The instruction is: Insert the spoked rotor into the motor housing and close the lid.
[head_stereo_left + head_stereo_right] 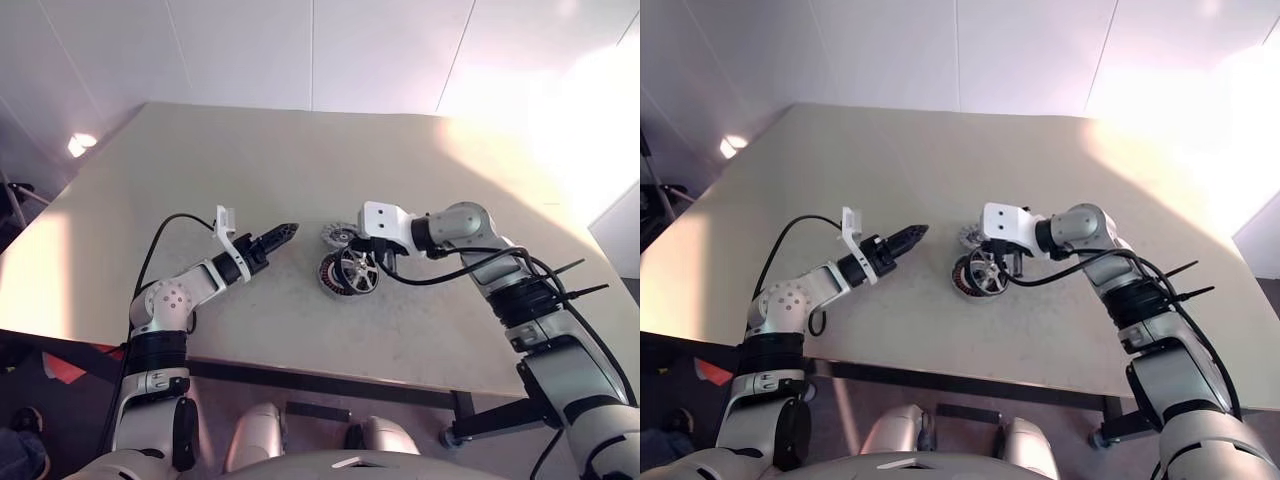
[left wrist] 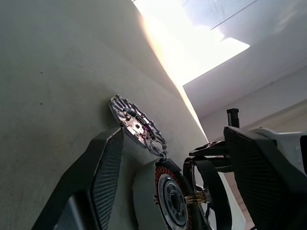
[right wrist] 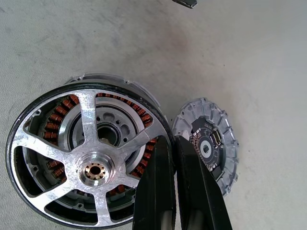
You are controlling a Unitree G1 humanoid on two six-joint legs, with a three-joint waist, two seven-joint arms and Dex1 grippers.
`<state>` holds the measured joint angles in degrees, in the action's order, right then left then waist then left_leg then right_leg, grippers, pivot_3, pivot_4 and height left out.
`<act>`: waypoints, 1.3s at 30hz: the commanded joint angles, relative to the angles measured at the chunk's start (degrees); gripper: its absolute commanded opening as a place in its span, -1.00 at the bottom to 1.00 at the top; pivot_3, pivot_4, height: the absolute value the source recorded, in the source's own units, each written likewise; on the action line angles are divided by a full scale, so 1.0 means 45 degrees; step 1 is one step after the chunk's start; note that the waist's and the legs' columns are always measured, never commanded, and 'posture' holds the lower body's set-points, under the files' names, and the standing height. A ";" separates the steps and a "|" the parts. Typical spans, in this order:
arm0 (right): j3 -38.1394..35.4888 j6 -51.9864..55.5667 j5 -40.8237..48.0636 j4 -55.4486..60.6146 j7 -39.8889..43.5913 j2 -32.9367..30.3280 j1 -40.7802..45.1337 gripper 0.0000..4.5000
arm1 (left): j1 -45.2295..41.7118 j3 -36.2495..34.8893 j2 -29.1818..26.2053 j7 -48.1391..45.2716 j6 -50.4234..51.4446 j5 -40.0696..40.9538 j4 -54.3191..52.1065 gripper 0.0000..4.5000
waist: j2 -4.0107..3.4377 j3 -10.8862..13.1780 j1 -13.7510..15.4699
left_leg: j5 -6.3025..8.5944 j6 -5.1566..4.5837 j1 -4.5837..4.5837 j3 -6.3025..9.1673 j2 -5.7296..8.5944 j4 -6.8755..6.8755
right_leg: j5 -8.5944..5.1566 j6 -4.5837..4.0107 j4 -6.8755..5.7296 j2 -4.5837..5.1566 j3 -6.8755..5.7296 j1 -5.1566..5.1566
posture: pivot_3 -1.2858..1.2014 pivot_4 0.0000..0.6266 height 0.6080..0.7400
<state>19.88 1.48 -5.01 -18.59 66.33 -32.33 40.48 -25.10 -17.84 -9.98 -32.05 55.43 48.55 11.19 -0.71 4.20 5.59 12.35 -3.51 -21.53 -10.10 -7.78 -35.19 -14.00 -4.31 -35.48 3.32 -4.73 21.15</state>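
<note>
Silver-spoked rotor (image 3: 91, 165) is sitting off-centre over the housing (image 3: 112, 93); my right jaws (image 3: 173, 189) are pinching its rim at two o'clock, left jaws (image 1: 287, 233) spread.

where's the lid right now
The lid lies on the table near its middle, just beyond the motor housing, between the two grippers.

- A bare test room or lab: plain white panelled walls (image 1: 300, 50) with thin seams.
- One large beige counter (image 1: 200, 180), nearly bare, carrying loose motor parts.
- Dark floor (image 1: 20, 350) below its edge.
- Bright light washes the far right side.
</note>
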 commanded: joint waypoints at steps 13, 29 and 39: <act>-0.0250 0.0047 0.0088 -0.0325 -0.0057 0.0542 0.0754 -0.77 | 0.0003 -0.0161 -0.0125 0.0035 -0.0191 0.0221 -0.0422 0.57 | 0.0000 0.0000 -0.0023 | -0.0002 0.0004 0.0002 0.0000 -0.0002 -0.0001 | 0.0000 0.0000 -0.0007 -0.0001 0.0000 0.0002 | 0.03 -1.00 1.00; -0.0536 0.0065 0.0077 -0.0255 -0.0575 0.0698 0.0929 0.22 | -0.0134 -0.0054 -0.0246 -0.0083 -0.0303 0.0096 -0.0126 0.57 | 0.0000 0.0000 -0.0019 | -0.0004 0.0008 0.0002 0.0000 -0.0003 -0.0001 | 0.0000 -0.0001 -0.0012 -0.0001 0.0000 0.0005 | 0.03 -1.00 1.00; -0.0548 0.0086 0.0266 -0.0178 -0.0252 0.0717 0.0925 -0.65 | -0.0102 -0.0100 -0.0264 -0.0069 -0.0363 0.0022 -0.0081 0.57 | 0.0000 0.0000 -0.0023 | -0.0006 0.0011 0.0003 0.0000 -0.0004 -0.0002 | 0.0000 -0.0001 -0.0018 -0.0001 0.0000 0.0006 | 0.03 -1.00 1.00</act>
<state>19.01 2.37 -5.13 -21.12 65.26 -29.10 42.55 -24.59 -18.01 -10.72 -31.97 54.70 48.15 11.24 -0.71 4.20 5.49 12.32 -3.46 -21.51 -10.10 -7.79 -35.20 -14.00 -4.32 -35.56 3.32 -4.73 21.17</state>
